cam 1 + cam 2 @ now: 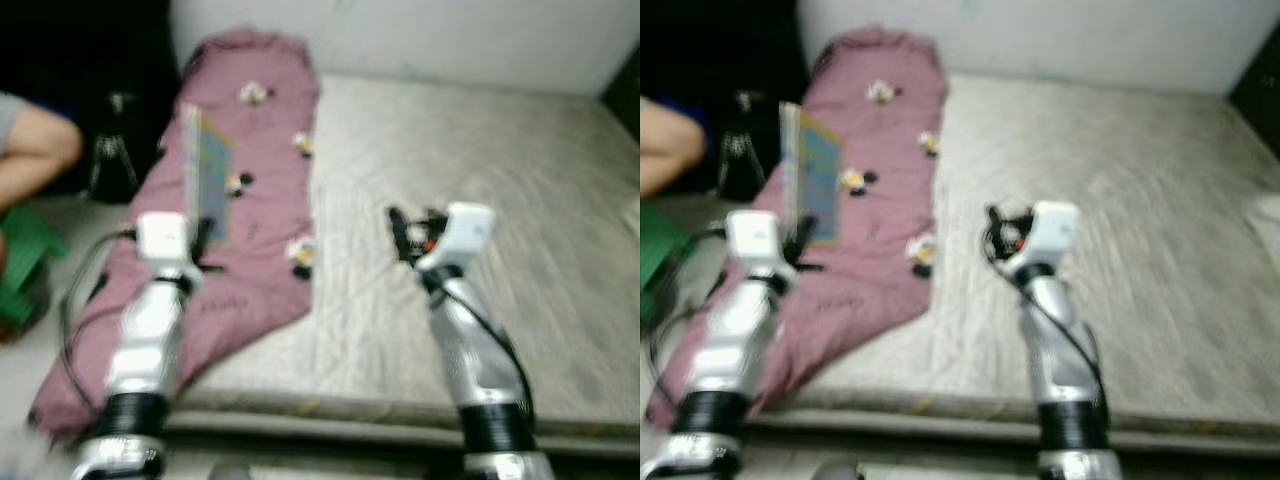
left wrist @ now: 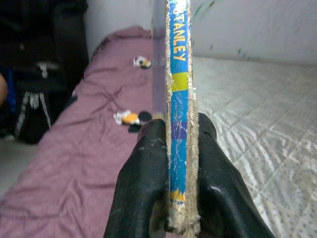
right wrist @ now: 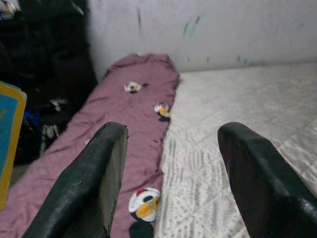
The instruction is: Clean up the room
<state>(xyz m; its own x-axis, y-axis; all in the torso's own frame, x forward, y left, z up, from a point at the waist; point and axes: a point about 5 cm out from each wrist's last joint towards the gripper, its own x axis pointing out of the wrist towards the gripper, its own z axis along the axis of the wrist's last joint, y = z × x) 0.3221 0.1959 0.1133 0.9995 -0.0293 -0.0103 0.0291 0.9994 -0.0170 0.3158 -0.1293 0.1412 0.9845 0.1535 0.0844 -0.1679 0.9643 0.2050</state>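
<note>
My left gripper (image 1: pixel 203 232) is shut on a thin blue and yellow book (image 1: pixel 207 172), held upright on edge above the mauve blanket (image 1: pixel 250 150). In the left wrist view the black fingers (image 2: pixel 143 188) clamp the book's worn spine (image 2: pixel 178 99), lettered "STANLEY". My right gripper (image 1: pixel 400 232) hangs open over the grey quilted mattress (image 1: pixel 480 170), with nothing between its fingers (image 3: pixel 89 183). Small penguin patches (image 3: pixel 143 204) dot the blanket.
A person's arm (image 1: pixel 35 150) and a green stool (image 1: pixel 25 255) are at the left beside the bed. Dark bags (image 1: pixel 110 150) stand in the shade by the blanket's edge. A white wall (image 1: pixel 420 35) runs behind the mattress.
</note>
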